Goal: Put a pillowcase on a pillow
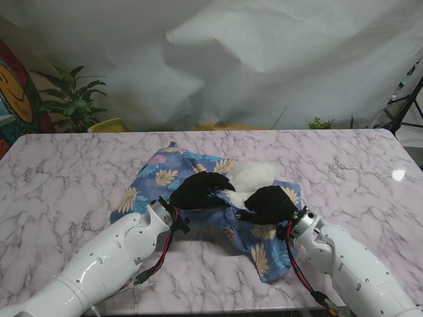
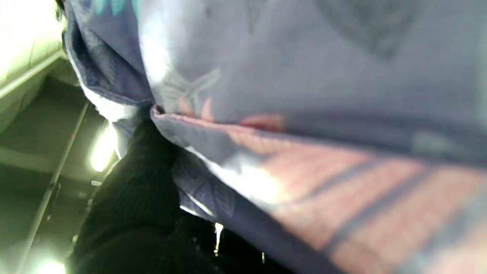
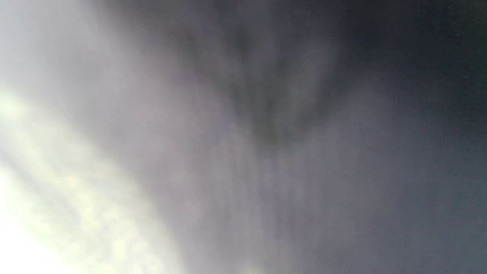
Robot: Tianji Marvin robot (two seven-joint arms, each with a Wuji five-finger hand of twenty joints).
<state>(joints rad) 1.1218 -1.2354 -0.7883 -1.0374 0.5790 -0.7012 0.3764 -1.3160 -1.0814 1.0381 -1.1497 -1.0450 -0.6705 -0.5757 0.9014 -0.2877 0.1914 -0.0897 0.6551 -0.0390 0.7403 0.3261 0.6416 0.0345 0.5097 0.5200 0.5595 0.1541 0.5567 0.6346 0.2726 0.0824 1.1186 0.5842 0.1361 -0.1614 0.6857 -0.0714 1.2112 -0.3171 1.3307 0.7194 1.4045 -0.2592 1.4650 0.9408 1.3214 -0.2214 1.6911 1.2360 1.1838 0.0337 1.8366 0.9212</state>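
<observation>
A blue pillowcase (image 1: 158, 181) with a leaf print lies crumpled in the middle of the marble table (image 1: 59, 178). The white pillow (image 1: 254, 174) shows at the case's mouth, partly inside and bare on its far side. My black-gloved left hand (image 1: 198, 190) is raised at the case just left of the pillow. In the left wrist view, its fingers (image 2: 137, 182) are at the hem of the pillowcase (image 2: 266, 114). My right hand (image 1: 268, 203) is curled on the case's near right edge, with cloth bunched around it. Blurred pillowcase fabric (image 3: 243, 152) fills the right wrist view.
A loose flap of the case (image 1: 264, 257) hangs toward the table's near edge between my arms. A potted plant (image 1: 73, 99) and a yellow object (image 1: 109, 125) stand beyond the far left edge. A white sheet hangs behind the table.
</observation>
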